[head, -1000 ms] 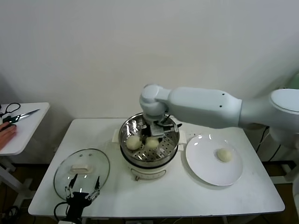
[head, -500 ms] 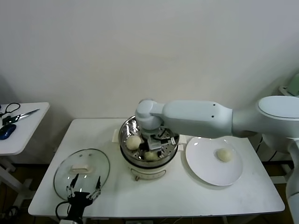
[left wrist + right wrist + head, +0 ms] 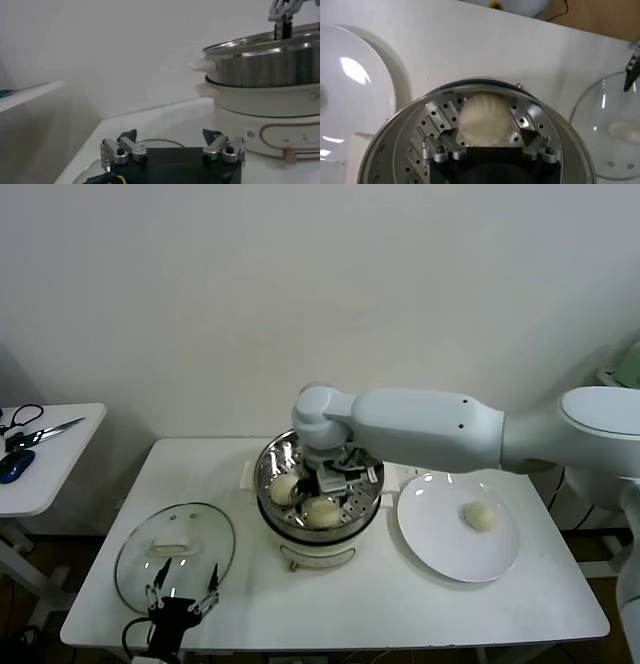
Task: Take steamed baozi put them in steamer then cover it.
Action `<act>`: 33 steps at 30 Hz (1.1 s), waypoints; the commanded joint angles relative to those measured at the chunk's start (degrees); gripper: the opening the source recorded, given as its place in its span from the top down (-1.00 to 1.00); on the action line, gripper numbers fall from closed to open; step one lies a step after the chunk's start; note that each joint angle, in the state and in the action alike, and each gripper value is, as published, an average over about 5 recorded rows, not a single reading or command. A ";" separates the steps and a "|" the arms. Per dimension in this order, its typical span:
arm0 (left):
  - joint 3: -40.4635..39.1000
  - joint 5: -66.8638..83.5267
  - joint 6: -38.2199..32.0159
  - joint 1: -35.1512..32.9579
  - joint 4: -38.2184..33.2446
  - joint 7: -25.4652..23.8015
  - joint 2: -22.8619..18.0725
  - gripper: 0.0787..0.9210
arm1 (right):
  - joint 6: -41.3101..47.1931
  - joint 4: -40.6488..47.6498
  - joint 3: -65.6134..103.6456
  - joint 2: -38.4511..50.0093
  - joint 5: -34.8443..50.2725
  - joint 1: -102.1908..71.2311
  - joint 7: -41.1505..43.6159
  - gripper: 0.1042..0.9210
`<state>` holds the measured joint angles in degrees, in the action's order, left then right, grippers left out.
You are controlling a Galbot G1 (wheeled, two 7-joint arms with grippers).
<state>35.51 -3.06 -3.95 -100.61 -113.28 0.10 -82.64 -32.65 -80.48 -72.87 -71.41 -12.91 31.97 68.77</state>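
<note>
The steel steamer [image 3: 370, 494] sits on its white pot base [image 3: 318, 556] at the table's middle. Two steamed baozi lie in it, one at the left [image 3: 285, 487] and one at the front [image 3: 322, 511]. My right gripper [image 3: 335, 477] hovers low inside the steamer, open. In the right wrist view the gripper [image 3: 487, 136] straddles a baozi [image 3: 485, 117] resting on the perforated floor. Another baozi [image 3: 481, 516] lies on the white plate [image 3: 440, 549]. The glass cover [image 3: 175, 549] lies flat at the front left. My left gripper [image 3: 180, 599] is open by its near edge.
A small side table [image 3: 40, 474] with scissors [image 3: 30, 432] stands to the far left. My right arm [image 3: 430, 429] spans above the back right of the table. The left wrist view shows the steamer [image 3: 270, 62] and pot base [image 3: 270, 117] ahead.
My right gripper went down into the steamer with a baozi and opened. That baozi now lies at the steamer's front. The left arm has not moved.
</note>
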 commanded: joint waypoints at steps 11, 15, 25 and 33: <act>0.97 0.55 0.21 1.02 -0.77 -0.10 1.29 -0.77 | 38.97 5.32 -12.59 19.47 31.84 14.73 -10.83 -0.76; 1.28 0.55 0.39 1.26 -1.11 -0.13 1.37 -0.77 | 45.09 3.88 -10.36 27.36 34.92 9.94 -9.64 -0.76; 2.55 0.92 1.01 1.99 -1.65 -0.12 0.93 -0.77 | 44.23 9.33 8.64 37.99 20.13 -14.41 -6.27 -0.76; 2.54 0.21 1.03 1.23 -2.01 -0.07 -0.11 -0.77 | 40.22 19.42 21.67 36.33 8.29 -29.12 -4.88 -0.76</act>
<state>37.84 -2.56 -2.99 -99.08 -115.04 0.00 -82.23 6.29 -69.13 -64.42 -39.37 4.12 18.87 63.06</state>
